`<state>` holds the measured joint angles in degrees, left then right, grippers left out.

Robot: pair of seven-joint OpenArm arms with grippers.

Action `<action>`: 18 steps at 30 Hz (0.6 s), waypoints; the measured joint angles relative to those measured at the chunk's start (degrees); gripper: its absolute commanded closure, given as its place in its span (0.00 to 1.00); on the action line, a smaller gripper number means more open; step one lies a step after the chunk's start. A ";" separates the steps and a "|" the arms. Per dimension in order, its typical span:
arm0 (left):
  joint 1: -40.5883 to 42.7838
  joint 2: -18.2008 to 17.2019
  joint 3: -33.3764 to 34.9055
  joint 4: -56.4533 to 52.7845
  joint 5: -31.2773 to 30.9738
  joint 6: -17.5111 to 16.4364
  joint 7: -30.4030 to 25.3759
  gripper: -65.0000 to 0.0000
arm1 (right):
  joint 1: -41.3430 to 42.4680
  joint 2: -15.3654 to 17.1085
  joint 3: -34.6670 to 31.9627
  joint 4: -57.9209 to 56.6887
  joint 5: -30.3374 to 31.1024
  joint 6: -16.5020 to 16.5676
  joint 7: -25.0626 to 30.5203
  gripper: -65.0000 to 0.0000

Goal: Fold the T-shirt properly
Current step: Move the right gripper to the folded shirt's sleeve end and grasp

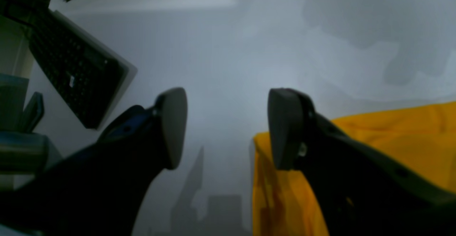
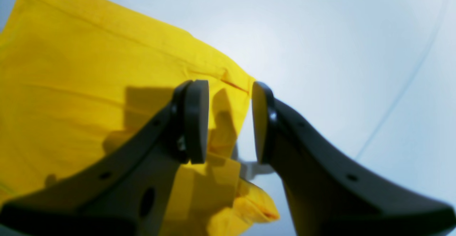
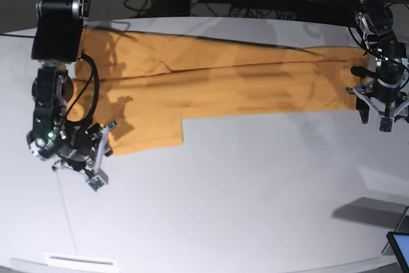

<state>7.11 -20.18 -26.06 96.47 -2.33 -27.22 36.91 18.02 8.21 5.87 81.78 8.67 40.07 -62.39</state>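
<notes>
Shirt (image 3: 211,84) along worktop (image 3: 255,196) far edge: light, limp; pinch hem corners. Left gripper (image 1: 228,129), right gripper (image 2: 229,122): fingers apart, empty.

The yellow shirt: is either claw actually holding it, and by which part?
Neither. The left gripper and the right gripper both stand open with nothing between the pads, each hovering beside an edge of the T-shirt.

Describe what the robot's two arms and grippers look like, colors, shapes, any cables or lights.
Both arms are black with silvery metal sections, and a small green light glows on the right wrist. A black cable loops beside the right arm. The left gripper and right gripper each end in two dark curved fingers with flat, oval grey pads; small holes and screws dot the fingers.
</notes>
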 measured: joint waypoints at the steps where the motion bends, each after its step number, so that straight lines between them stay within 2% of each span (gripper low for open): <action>1: -0.02 -0.02 -0.07 0.00 0.00 0.00 0.00 0.45 | 0.70 0.02 0.00 -1.97 -0.24 0.04 0.13 0.69; 6: 0.00 -0.15 -0.09 0.00 0.02 0.02 0.00 0.45 | 3.43 0.13 0.26 -10.71 -0.31 -0.17 2.32 0.69; 18: 0.04 -0.15 -0.07 0.00 0.44 0.00 0.00 0.45 | 5.35 0.28 0.24 -17.90 -0.22 -0.20 5.38 0.69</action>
<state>7.16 -20.34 -26.13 96.47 -1.89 -27.22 36.91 23.38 8.49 6.11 63.88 8.45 39.88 -57.01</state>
